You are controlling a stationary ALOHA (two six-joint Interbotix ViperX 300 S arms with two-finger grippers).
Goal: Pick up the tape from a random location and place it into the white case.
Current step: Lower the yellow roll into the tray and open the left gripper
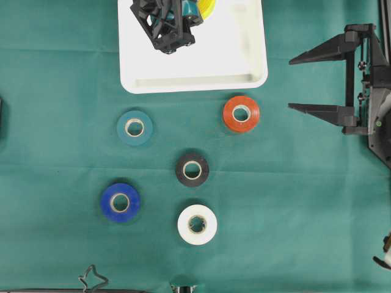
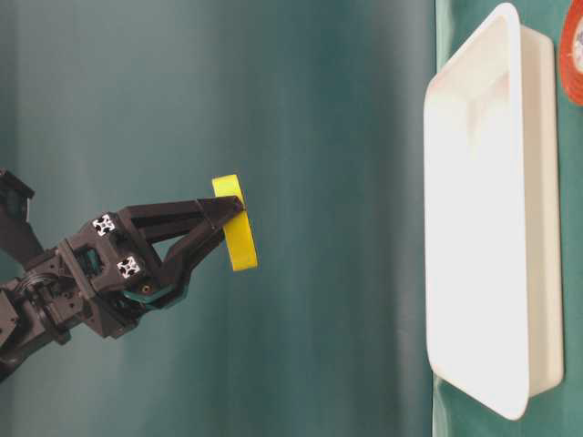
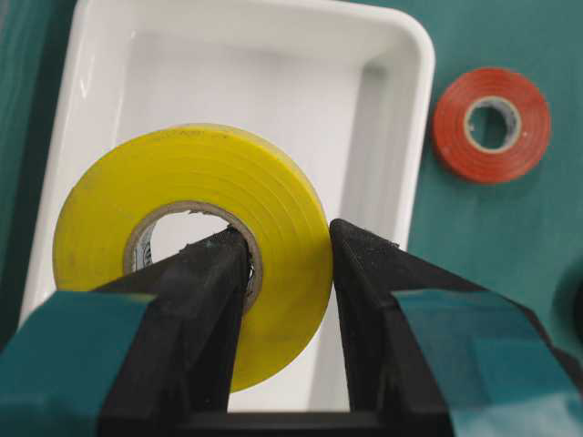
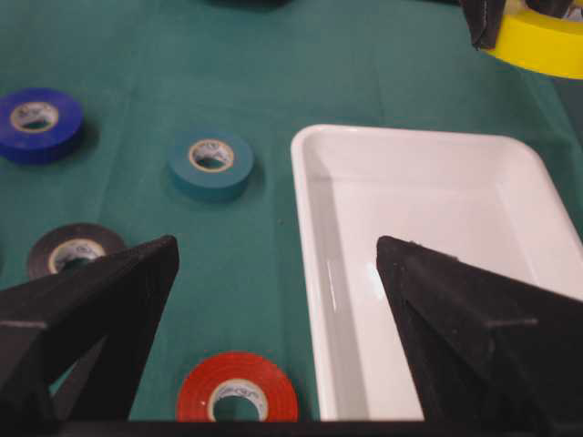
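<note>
While your left gripper (image 3: 287,250) is clenching the yellow tape (image 3: 196,237), one finger is passing through the core and the other is pressing the outer face, so the roll is sitting right at the fingertips, filling the lower left of the wrist view. You are holding it in the air over the case (image 1: 244,61), which is lying at the top centre of the overhead view; the table-level view is showing a clear gap between roll and case. Your right gripper (image 1: 314,82) is resting at the right edge with jaws spread wide, gripping nothing. Red (image 1: 241,113), teal (image 1: 134,127), black (image 1: 192,170), blue (image 1: 120,202) and white (image 1: 197,224) rolls are lying on the cloth (image 1: 293,201) below the case.
</note>
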